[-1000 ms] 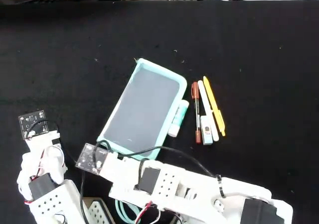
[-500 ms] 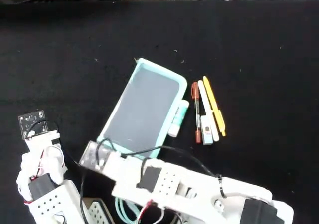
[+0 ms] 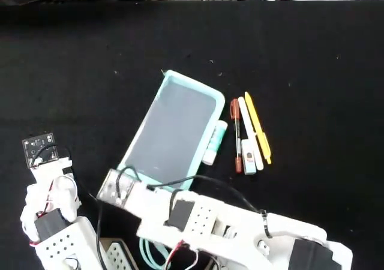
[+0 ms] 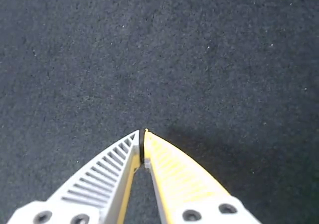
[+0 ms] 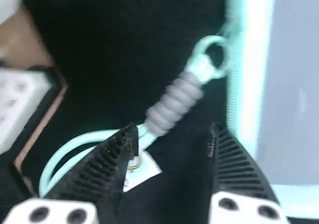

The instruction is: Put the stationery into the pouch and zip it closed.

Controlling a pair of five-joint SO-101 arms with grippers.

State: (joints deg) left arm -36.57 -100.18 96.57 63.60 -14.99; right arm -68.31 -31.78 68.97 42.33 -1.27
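The pouch (image 3: 174,132) lies on the desk (image 3: 312,54), long axis near-left to far-right. Its zipper pull (image 5: 182,102), at the near-left corner, sits between the right arm's jaws, which are open and grip nothing. The left arm's jaws are closed and empty, farther left. The pens (image 3: 249,135) lie just right of the pouch.

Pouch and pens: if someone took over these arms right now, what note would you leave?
Left gripper: shut, empty, over bare table.
Right gripper: open, at the strap of the pouch, near its corner.
The pouch lies flat mid-table; a white-teal stick along its edge, three pens beside that.
Done: nothing; stationery lies outside.
Left: pack everything, zip shut.
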